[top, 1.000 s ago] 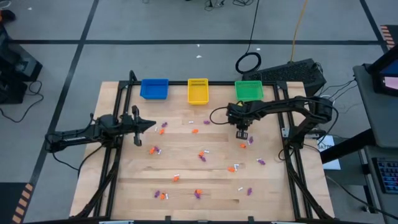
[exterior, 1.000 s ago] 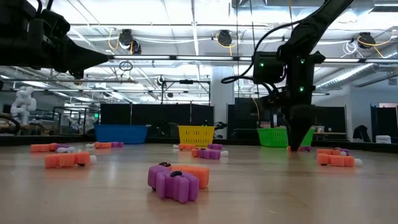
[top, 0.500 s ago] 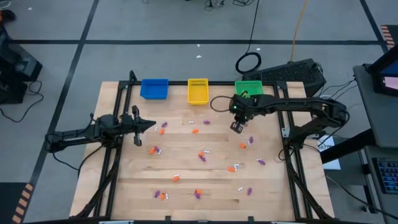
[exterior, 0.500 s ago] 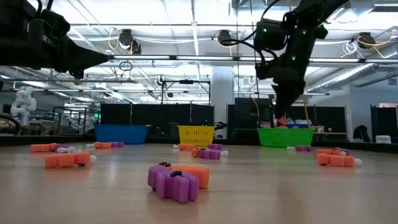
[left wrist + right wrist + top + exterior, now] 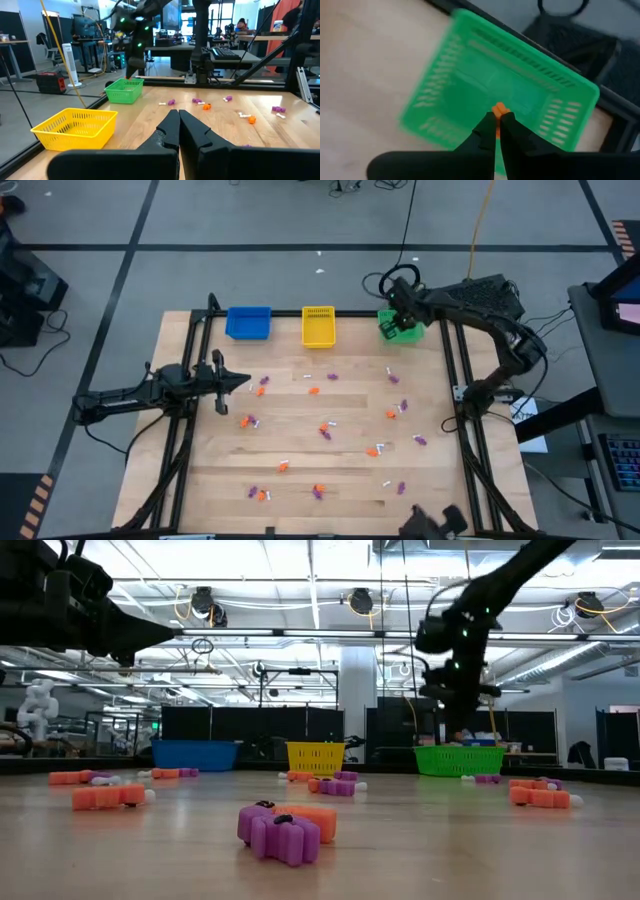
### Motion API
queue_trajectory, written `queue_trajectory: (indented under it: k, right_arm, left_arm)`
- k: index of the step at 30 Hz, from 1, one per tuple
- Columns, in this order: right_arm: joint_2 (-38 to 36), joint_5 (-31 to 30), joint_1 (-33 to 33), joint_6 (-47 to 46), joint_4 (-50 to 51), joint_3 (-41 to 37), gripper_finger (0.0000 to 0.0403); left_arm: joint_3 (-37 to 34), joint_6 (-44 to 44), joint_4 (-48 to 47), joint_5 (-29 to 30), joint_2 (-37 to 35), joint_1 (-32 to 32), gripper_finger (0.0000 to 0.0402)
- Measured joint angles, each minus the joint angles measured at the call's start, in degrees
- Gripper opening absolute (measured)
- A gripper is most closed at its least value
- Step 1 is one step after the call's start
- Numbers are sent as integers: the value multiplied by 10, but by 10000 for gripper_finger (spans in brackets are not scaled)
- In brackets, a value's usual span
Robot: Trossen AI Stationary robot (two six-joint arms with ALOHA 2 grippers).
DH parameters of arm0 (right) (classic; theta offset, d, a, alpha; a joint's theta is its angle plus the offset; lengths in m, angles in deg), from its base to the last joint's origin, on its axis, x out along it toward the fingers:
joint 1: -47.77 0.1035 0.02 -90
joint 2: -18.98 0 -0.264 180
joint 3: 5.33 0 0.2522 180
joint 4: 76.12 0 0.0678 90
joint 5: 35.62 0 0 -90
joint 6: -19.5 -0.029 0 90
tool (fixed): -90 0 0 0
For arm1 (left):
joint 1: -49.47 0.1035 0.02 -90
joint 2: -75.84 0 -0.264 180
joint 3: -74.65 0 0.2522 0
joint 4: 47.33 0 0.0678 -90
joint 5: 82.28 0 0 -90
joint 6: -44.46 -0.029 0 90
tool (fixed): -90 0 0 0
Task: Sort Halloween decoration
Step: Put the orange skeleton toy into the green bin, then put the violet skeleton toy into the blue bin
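We see the right gripper (image 5: 495,121) hanging above the green basket (image 5: 400,327) at the back of the counter (image 5: 300,450). In the right wrist view its two dark fingers (image 5: 482,134) are pinched nearly together on a small orange trinket (image 5: 498,109), whose tip pokes out just past the fingertips, with the green mesh of the basket directly beyond it. From the high view the same gripper (image 5: 402,315) sits over the basket's middle, and in the low view it (image 5: 457,730) hangs clear above the basket's rim (image 5: 459,752), not touching it.

The left gripper (image 5: 240,383) waits over the left side of the counter, well apart from the baskets. Its fingers (image 5: 169,131) are pressed together with nothing between them, pointing across the wood towards the right arm's side.

The remaining Halloween decorations (image 5: 322,430) lie scattered loose over the counter: orange, purple and white pieces spread from the middle to the front edge, with a few just in front of the basket row. In the low view a purple piece (image 5: 278,837) lies against an orange one (image 5: 312,820) nearest the camera.

The blue basket (image 5: 248,323) and the yellow basket (image 5: 318,326) stand in a row with the green one along the back edge. We cannot tell what, if anything, lies inside any of them.
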Motion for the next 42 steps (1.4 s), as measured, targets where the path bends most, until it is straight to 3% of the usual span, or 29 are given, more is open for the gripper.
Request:
queue_trajectory:
  k: [5, 14, 24, 27, 31, 37, 42]
  right_arm:
    - [47, 44, -56, 36, -13, 1, 3]
    - [100, 44, -90, 54, -4, 1, 8]
    - [54, 43, -87, 89, -63, 1, 120]
    - [16, 43, -75, 87, -57, 1, 131]
    - [-42, 46, -61, 92, -60, 1, 100]
    - [-99, 120, -44, 65, -61, -4, 12]
    - [-115, 172, 4, 72, -122, -53, 8]
  left_arm:
    - [0, 0, 0, 0, 0, 0, 0]
    - [0, 0, 0, 0, 0, 0, 0]
    - [0, 0, 0, 0, 0, 0, 0]
    - [0, 0, 0, 0, 0, 0, 0]
    - [0, 0, 0, 0, 0, 0, 0]
    - [0, 0, 0, 0, 0, 0, 0]
    - [0, 0, 0, 0, 0, 0, 0]
